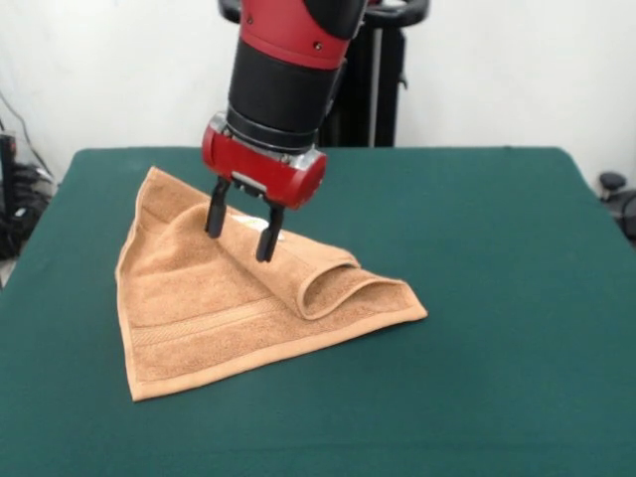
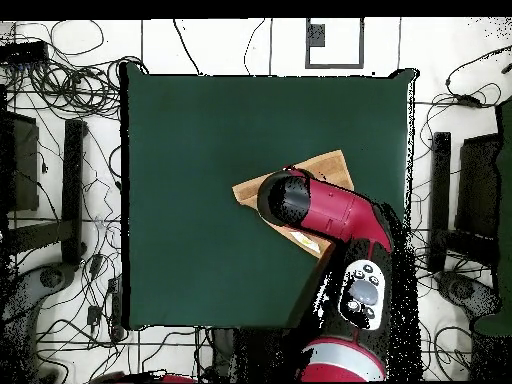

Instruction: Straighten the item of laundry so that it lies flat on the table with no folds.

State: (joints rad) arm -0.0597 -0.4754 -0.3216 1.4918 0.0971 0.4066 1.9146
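1. Towel [image 1: 214, 313] (light orange-tan terry cloth) lies on the green surface [image 1: 497, 298], in the left half of the front view, well inside the edges.
2. Towel shape in the front view: roughly triangular outline, one corner at the upper left, one at the lower left near the front edge, one pointing right.
3. Fold state: not flat. A rolled-over flap runs from under the gripper down to the right, ending in a rounded loop of cloth near the right-hand corner; the border hem shows along that loop.
4. Woven band visible across the lower left part, parallel to the front hem.
5. Gripper [image 1: 241, 230]: red body, two dark fingers [image 1: 215, 214] pointing down, spread apart with a clear gap between them. Tips are well above the raised fold; not in contact with it. Nothing is clamped between the fingers.
6. Small pale patch between the fingers on the cloth (possibly a tag, too small to tell).
7. Overhead view: the arm [image 2: 330, 215] covers most of the towel [image 2: 325, 165]; only tan corners and an edge strip show beside it, right of the surface's centre [image 2: 200, 180]. Gripper itself is hidden under the arm here.
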